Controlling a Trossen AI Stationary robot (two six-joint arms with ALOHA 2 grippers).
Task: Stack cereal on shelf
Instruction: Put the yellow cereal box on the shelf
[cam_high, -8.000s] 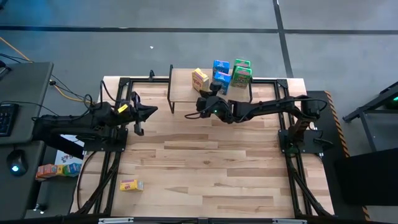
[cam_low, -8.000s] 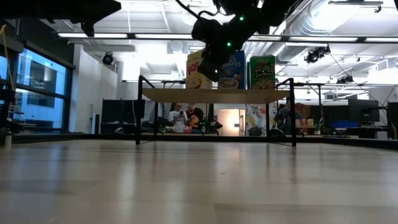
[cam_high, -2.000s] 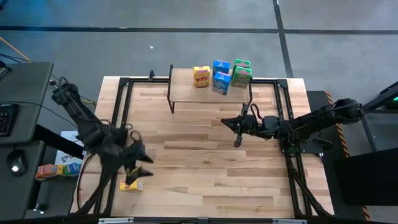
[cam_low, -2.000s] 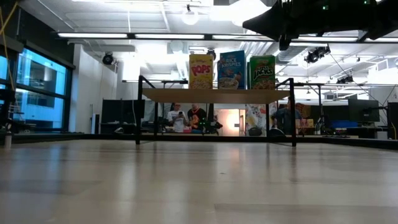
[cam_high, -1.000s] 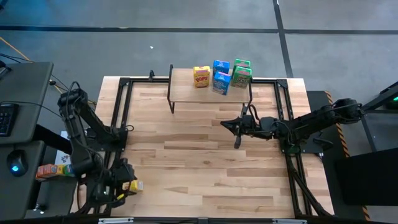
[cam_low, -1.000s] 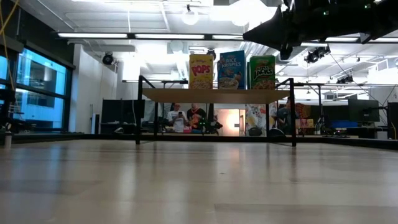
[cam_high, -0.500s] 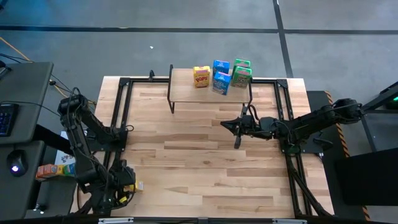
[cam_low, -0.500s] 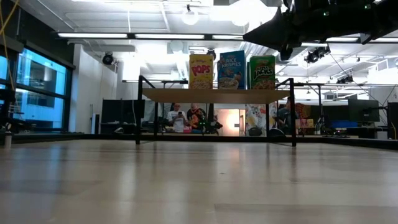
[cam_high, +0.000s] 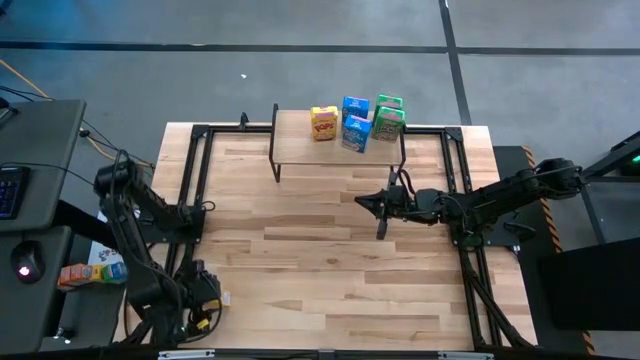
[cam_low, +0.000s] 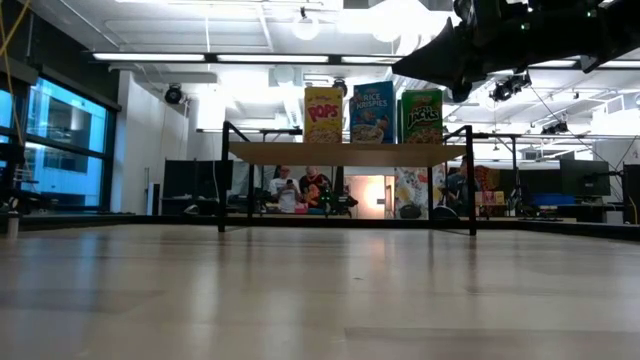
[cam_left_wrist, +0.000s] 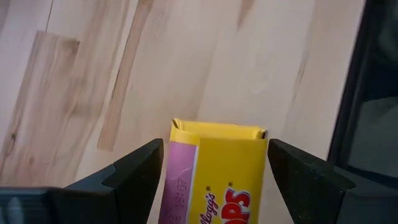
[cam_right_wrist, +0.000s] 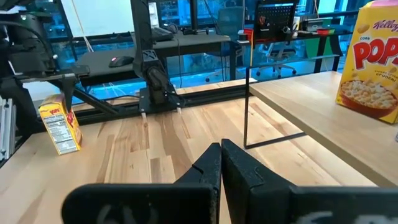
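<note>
A yellow cereal box (cam_left_wrist: 214, 177) with red print stands upright on the tabletop near its near-left corner (cam_high: 222, 298). My left gripper (cam_left_wrist: 214, 171) hangs over it, pointing steeply down and open. One finger stands on each long side of the box, and I see no touch. The shelf (cam_high: 300, 145) stands at the table's far edge. On it stand a yellow box (cam_high: 323, 123), two blue boxes (cam_high: 355, 118) and two green ones (cam_high: 388, 115). My right gripper (cam_high: 377, 207) waits shut in mid-air in front of the shelf, holding nothing (cam_right_wrist: 221, 155).
Black frame rails (cam_high: 190, 180) run along the table's left and right sides. A desk left of the table carries small colourful boxes (cam_high: 90, 272). People (cam_low: 300, 185) stand in the room far behind the shelf. Bare planks (cam_high: 330, 270) lie between the two arms.
My left gripper has sunk toward the yellow box at the near-left corner and tipped more steeply downward, opening. The box has not moved.
</note>
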